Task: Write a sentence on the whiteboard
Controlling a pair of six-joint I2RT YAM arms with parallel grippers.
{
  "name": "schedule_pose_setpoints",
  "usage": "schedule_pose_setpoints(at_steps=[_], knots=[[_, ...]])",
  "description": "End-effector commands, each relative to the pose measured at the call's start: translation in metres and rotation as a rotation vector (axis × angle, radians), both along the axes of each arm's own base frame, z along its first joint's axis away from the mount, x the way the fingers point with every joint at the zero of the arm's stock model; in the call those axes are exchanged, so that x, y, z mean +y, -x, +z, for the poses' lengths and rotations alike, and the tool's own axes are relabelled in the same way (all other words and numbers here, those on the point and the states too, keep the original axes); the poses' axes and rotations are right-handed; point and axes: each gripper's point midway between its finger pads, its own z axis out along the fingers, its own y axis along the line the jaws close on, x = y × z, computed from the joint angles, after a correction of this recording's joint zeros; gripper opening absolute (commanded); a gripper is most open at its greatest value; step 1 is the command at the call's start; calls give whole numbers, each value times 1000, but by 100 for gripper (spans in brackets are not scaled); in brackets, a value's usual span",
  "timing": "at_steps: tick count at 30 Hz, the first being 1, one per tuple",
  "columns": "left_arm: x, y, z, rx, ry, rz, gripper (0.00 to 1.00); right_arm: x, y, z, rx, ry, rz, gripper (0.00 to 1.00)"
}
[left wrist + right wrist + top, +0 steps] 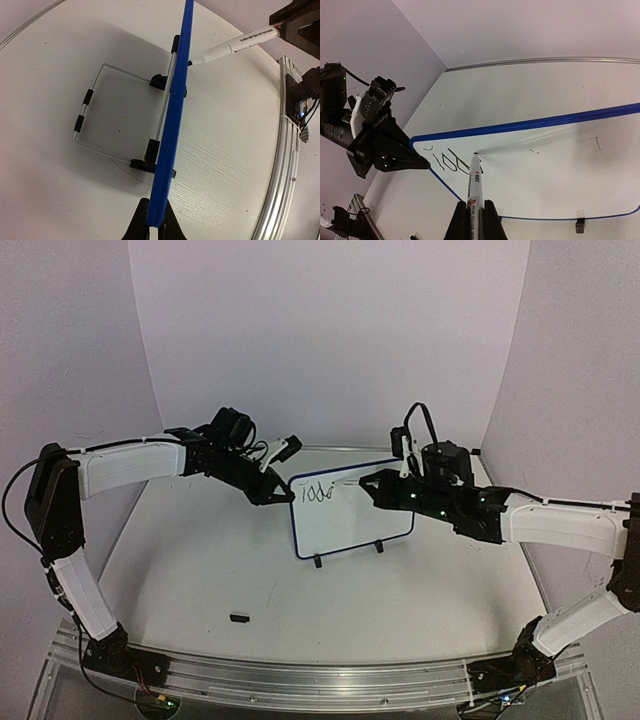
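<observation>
- The table [200,560] carries everything; the board [350,520] stands upright on its wire stand [95,120] about midway between the left and right edges, nearer the far edge than the near one.
- The board's long axis runs left to right across the table, its face turned to the near edge and the arms.
- The left gripper [278,492] is clamped on the board's left rim, steadying it from the top left corner.
- The right gripper [370,483] is closed around a marker [474,182] and reaches in from the right, so it is the arm that does the writing.
- The marker points away from that gripper at the board's face; its tip seems to touch the white surface just under the top rim.
- The sentence [317,493] is only a few letters so far, in the top left corner, and lies just left of the tip.
- From what I can see, the bare board lies to the right of the tip, towards the right arm's own side, so the next strokes should run that way along the long axis.
</observation>
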Motion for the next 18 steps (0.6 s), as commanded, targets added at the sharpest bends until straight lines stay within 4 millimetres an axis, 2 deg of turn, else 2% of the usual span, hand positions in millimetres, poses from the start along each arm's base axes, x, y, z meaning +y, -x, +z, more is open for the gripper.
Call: schedule_pose_setpoints(at_steps=[1,18], knots=[[1,-4,-3,-27,-46,2,0,1,-5,2,-6,-13,-11,0],[0,-4,-3,-29,-46,2,0,-4,1,-23,57,8,-20,0]])
